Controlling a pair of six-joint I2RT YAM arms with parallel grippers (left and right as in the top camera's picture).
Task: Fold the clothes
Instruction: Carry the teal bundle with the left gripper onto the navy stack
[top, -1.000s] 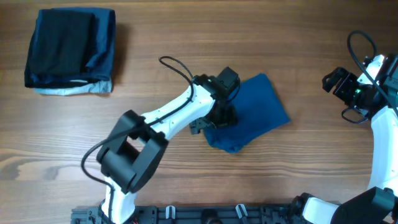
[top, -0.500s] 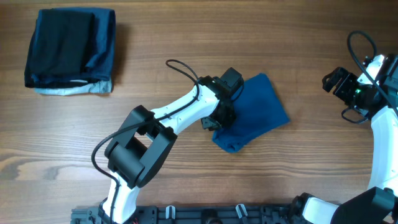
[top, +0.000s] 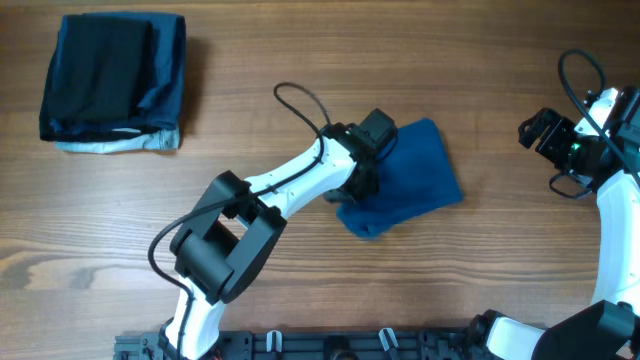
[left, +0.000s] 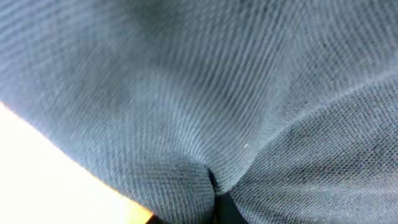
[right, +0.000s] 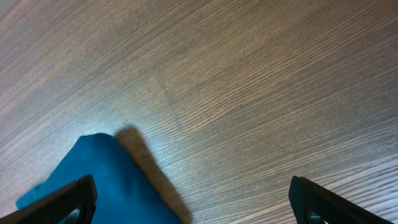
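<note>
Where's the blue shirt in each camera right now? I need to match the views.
Overhead: shirt lies just right of centre, folded small.
Left wrist: shirt fills nearly the whole picture, close up and blurred.
Right wrist: one corner of the shirt shows at bottom left.
Shared landmark: the wood table, bare around the shirt in overhead and right wrist; left wrist shows only a bright patch at bottom left.

Place: we read a robotics lab bench.
Signs: we see left arm (top: 298, 176), right arm (top: 612, 232), black rail (top: 300, 346) along the bottom edge.
Surface: wood-grain table (top: 480, 285).
</note>
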